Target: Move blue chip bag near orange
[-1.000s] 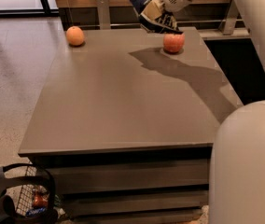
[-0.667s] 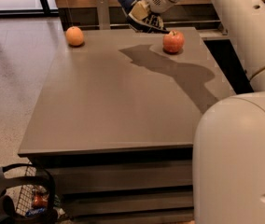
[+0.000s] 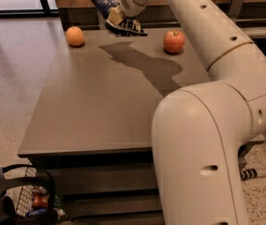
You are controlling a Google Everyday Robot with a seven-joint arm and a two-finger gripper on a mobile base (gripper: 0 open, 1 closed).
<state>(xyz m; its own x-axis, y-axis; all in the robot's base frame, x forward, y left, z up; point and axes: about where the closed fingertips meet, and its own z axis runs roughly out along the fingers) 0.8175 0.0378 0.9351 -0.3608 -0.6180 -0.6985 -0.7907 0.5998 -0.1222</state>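
The blue chip bag (image 3: 116, 15) is dark navy foil with a pale panel. My gripper (image 3: 114, 17) is shut on it and holds it in the air above the far edge of the table (image 3: 91, 107). The orange (image 3: 75, 36) is a small pale-orange fruit at the far left corner of the table, to the left of the bag and lower. The bag's shadow falls on the table between the orange and the apple.
A redder apple (image 3: 174, 41) sits at the far right of the table. My white arm (image 3: 208, 125) fills the right side of the view. A wire basket (image 3: 27, 200) with items stands on the floor at the front left.
My gripper has carried the blue chip bag leftward, from above the apple toward the orange. The fruits have not moved.
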